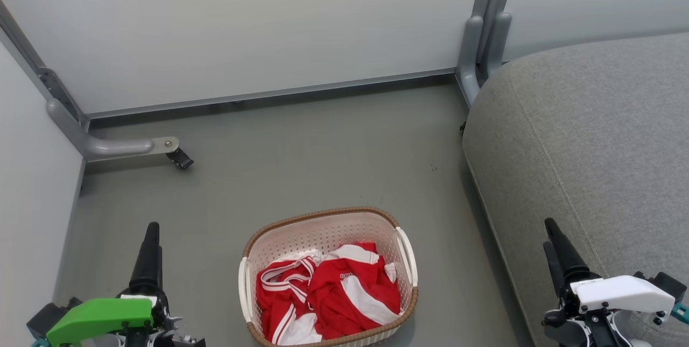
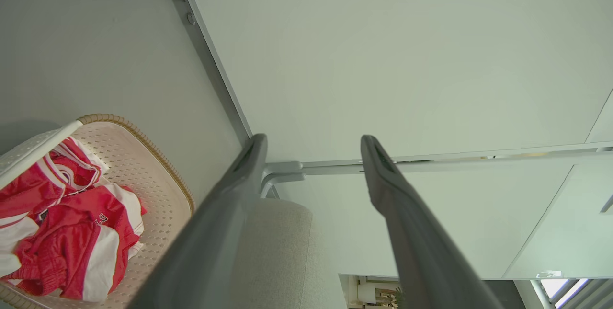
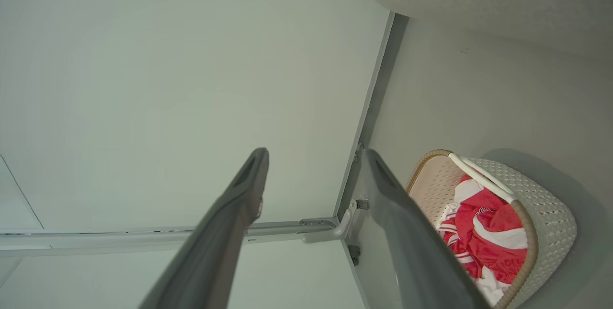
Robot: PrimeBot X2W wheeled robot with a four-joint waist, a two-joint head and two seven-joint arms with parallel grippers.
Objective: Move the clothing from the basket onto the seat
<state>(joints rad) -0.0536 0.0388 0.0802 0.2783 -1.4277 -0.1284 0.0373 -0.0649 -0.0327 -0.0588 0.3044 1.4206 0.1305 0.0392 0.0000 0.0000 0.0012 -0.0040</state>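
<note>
The cream basket (image 1: 323, 228) with a brown rim stands on the floor at the bottom middle of the head view. The red clothing (image 1: 328, 293) with white trim lies crumpled inside it. The big grey seat (image 1: 581, 148) takes up the right side. My left gripper (image 1: 153, 231) hovers left of the basket, and my right gripper (image 1: 549, 234) hangs over the seat's front edge. Both are open and hold nothing. The left wrist view shows its gripper (image 2: 313, 139), the basket (image 2: 143, 141), the clothing (image 2: 62, 232) and the seat (image 2: 278, 251). The right wrist view has its gripper (image 3: 313, 152), the basket (image 3: 546, 213) and the clothing (image 3: 488, 232).
Pale partition walls close off the back and left. A grey metal foot with a black caster (image 1: 180, 158) juts onto the floor at the back left. A grey post (image 1: 484, 40) stands by the seat's far corner. Grey floor (image 1: 323, 148) lies beyond the basket.
</note>
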